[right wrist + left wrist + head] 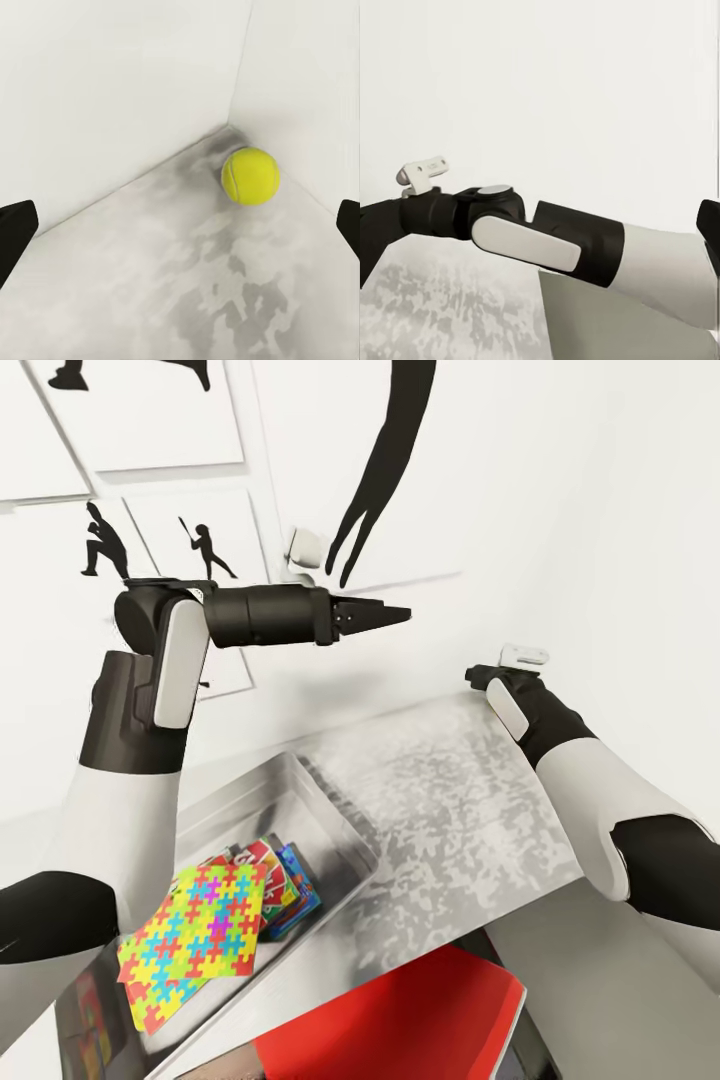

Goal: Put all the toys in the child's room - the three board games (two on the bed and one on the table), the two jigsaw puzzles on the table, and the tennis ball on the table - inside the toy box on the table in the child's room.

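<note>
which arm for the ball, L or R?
Right. Its wrist view looks straight at the ball in the table's corner by the wall, between wide-open jaws. The left gripper hangs open in the air near the wall, above the toy box, pointing across towards the right arm.

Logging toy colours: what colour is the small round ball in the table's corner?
Bright yellow tennis ball, clearest in the right wrist view.
</note>
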### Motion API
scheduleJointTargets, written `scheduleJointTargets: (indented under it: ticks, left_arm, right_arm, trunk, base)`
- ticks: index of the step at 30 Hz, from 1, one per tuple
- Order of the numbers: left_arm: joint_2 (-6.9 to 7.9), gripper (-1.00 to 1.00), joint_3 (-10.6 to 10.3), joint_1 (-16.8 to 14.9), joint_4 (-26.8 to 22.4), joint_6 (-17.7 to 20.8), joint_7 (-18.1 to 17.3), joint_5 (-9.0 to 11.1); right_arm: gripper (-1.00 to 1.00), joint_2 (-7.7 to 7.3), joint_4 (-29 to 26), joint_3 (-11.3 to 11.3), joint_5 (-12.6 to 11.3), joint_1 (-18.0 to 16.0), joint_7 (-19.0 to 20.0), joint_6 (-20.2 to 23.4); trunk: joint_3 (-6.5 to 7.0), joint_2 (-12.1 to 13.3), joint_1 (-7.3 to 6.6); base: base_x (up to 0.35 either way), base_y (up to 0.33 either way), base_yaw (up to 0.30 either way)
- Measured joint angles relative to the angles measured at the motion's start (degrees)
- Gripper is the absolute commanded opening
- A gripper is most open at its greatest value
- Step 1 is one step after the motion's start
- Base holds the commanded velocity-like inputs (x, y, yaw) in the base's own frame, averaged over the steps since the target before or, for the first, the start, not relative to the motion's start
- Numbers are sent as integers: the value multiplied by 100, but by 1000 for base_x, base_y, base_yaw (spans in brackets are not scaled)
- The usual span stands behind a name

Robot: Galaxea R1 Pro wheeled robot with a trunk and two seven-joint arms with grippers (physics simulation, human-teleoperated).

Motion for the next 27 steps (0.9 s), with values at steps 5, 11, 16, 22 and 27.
scheduleJointTargets:
  ticks: [5, 11, 16, 22, 27]
  left_arm:
    - [-105, 100, -109, -202, 41, 0, 0, -8]
    - [-270, 100, -437, -533, 166, 0, 0, -13]
    - [-441, 100, -653, -784, 395, 0, 0, -27]
    - [-487, 100, -725, -939, 505, 0, -1, -31]
    - [-484, 100, -737, -961, 520, 0, 6, -33]
  right_arm:
    - [100, 0, 2, -1, 0, 0, 0, 0]
    - [100, 0, 2, -5, 0, -1, -2, 0]
    - [100, -3, 0, -7, 1, -12, 0, 4]
    - [100, -23, -4, 0, 1, -104, 0, 14]
    - [100, -32, -3, 1, 0, -124, 0, 15]
  trunk:
    - [-47, 0, 0]
    - [-104, 0, 0]
    - [-151, 0, 0]
    - [-207, 0, 0]
    - [-254, 0, 0]
  base:
    - [0, 0, 0]
    - [0, 0, 0]
    - [0, 0, 0]
    - [0, 0, 0]
    - [0, 0, 0]
